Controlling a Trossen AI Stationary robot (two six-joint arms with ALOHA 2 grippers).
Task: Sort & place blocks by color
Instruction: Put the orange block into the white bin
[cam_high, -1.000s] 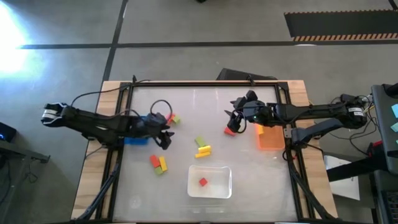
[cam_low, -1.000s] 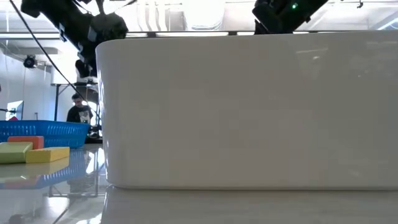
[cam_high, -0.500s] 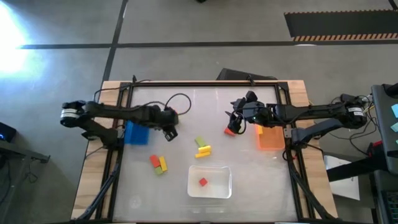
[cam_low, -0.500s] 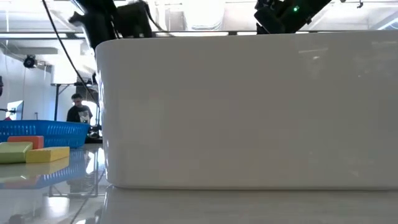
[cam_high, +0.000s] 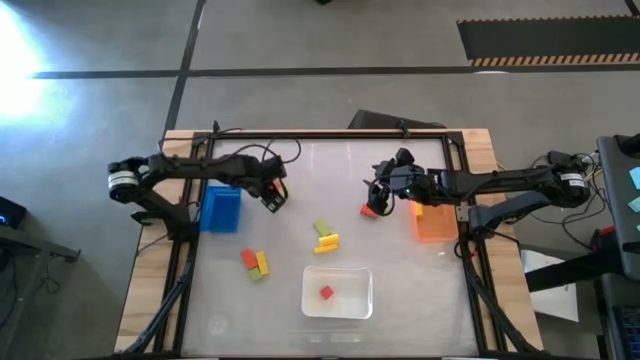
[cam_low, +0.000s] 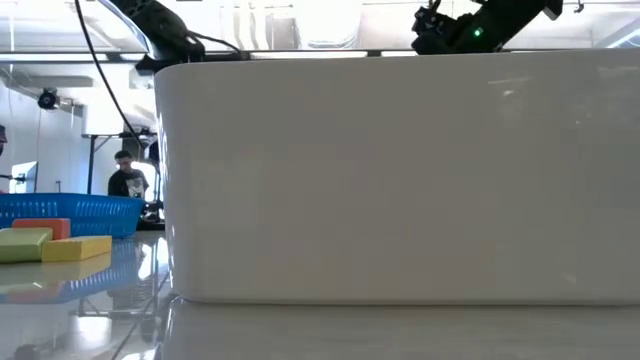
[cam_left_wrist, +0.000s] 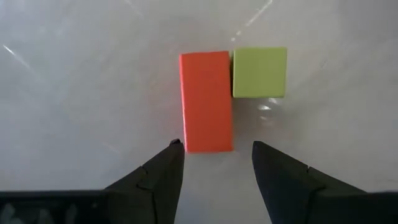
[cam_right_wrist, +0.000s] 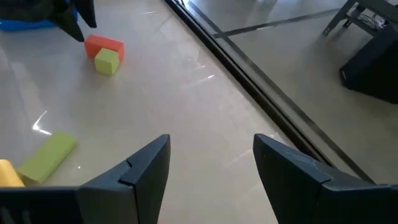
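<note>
Glossy table (cam_high: 400, 300) from above: left gripper (cam_high: 272, 198) beside the blue bin (cam_high: 220, 208), right gripper (cam_high: 378, 195) over a red block (cam_high: 370, 211). Left wrist view — fingers spread above an orange block (cam_left_wrist: 206, 101) touching a green block (cam_left_wrist: 260, 71). Right wrist view — fingers apart, empty.

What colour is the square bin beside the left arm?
Blue: the square bin shows best in the high view, beside the left gripper.

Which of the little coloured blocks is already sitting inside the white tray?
The small red block alone lies inside the white rectangular tray; every other block rests on the bare tabletop, except a yellow one in the orange bin.
</note>
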